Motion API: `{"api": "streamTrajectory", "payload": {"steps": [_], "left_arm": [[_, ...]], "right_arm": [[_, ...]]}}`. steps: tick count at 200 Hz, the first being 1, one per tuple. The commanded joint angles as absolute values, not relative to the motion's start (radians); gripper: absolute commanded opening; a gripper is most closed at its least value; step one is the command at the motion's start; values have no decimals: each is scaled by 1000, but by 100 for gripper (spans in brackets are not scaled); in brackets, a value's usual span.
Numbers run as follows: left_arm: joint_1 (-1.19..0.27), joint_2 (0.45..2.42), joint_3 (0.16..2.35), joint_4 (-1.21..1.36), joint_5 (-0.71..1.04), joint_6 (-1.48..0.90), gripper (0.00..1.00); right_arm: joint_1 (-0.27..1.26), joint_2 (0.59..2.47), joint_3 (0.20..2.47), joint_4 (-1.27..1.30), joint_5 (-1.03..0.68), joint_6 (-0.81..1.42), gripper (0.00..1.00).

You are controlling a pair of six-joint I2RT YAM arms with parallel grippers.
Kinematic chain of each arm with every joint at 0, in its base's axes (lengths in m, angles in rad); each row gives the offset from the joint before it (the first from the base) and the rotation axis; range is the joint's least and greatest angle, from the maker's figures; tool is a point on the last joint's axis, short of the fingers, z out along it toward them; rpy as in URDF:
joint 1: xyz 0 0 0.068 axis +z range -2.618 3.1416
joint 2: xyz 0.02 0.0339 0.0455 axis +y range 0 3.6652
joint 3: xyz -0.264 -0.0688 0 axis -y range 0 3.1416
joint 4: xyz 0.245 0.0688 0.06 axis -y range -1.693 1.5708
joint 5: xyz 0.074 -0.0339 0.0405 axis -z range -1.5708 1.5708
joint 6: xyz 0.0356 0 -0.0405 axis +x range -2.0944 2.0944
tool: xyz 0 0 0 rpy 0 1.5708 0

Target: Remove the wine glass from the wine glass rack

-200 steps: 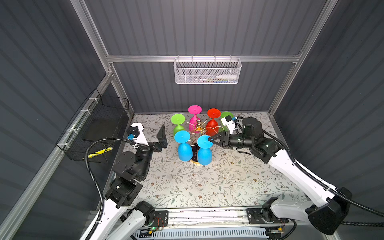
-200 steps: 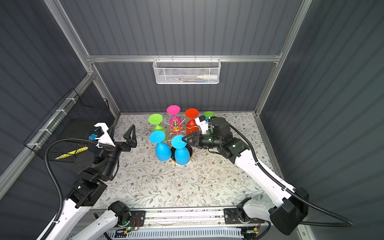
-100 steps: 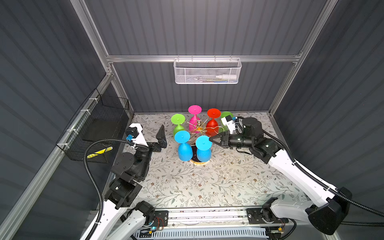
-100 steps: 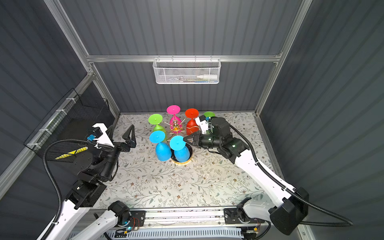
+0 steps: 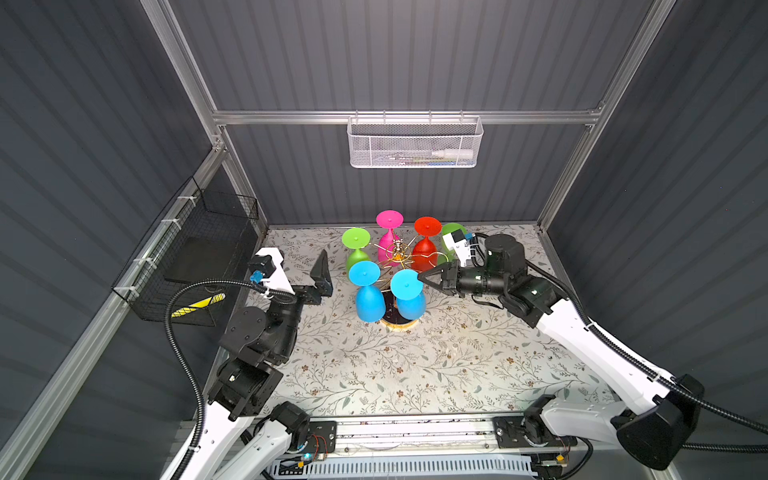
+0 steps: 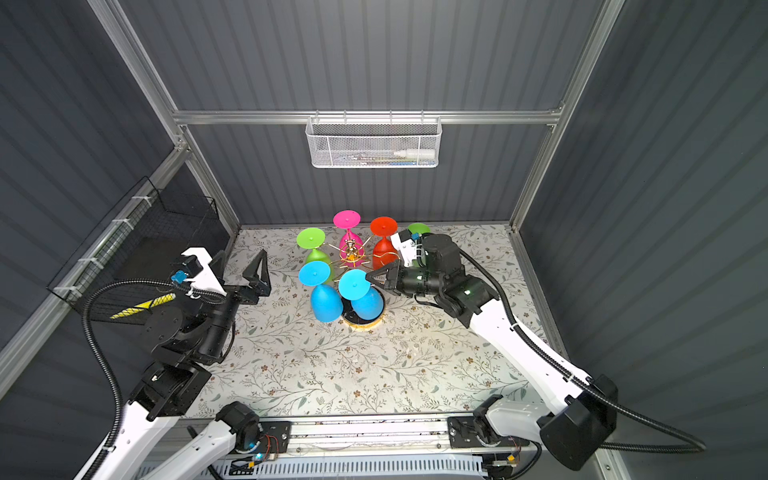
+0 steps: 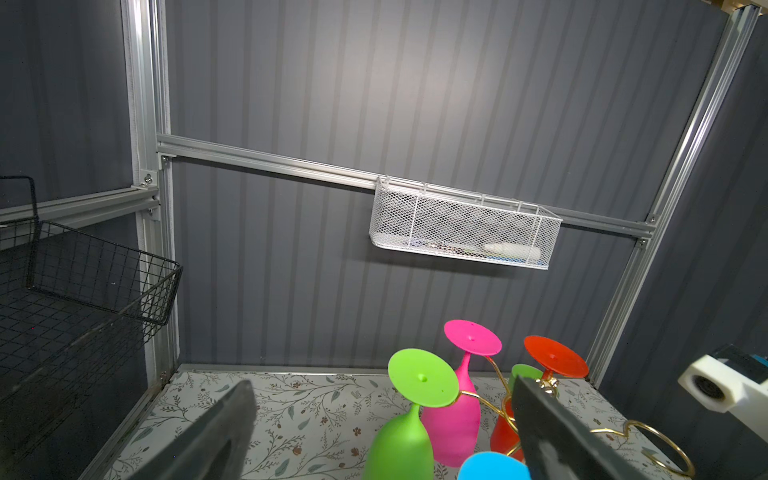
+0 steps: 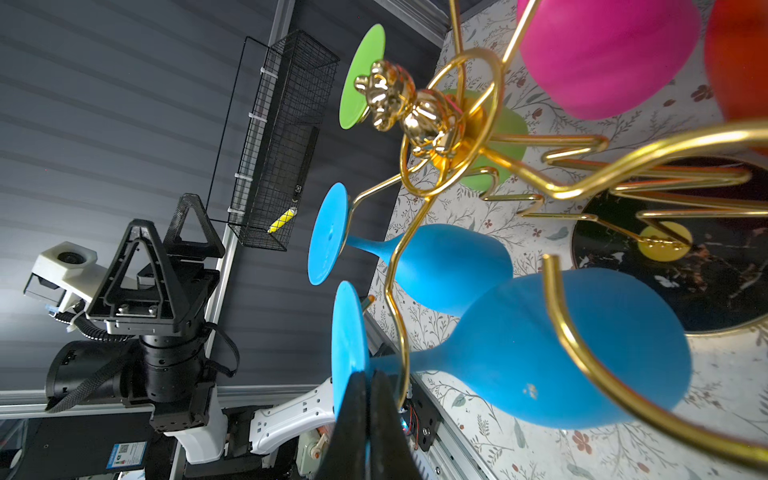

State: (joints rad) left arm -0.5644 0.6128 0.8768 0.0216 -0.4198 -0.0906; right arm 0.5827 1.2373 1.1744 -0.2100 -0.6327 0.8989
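Wine glass (image 5: 408, 294), matte blue, disc foot pinched in right gripper (image 5: 420, 277), left gripper (image 7: 381, 386) wide, gold-wire rack (image 5: 397, 252)

the table (image 5: 415, 374) is covered edge to edge with a pale cloth printed with leafy twigs and small flowers. toward the back middle of it stands the wine glass rack (image 5: 397, 254), resting on a round black base (image 5: 390, 308) with a gold rim. two blue glasses (image 5: 370, 301) hide part of the base, and whether they touch the cloth cannot be told.
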Motion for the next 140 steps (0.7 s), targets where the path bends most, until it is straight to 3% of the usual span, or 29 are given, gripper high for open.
{"api": "streamTrajectory", "payload": {"steps": [1,140], "left_arm": [[-566,598,873,27,-434,-104,98],[-566,581,869,27,-433,-109,98]], "right_arm": [[586,1208,1178,-162,-653,930,0],[587,1257,1195,-35,-614,1000,0]]}}
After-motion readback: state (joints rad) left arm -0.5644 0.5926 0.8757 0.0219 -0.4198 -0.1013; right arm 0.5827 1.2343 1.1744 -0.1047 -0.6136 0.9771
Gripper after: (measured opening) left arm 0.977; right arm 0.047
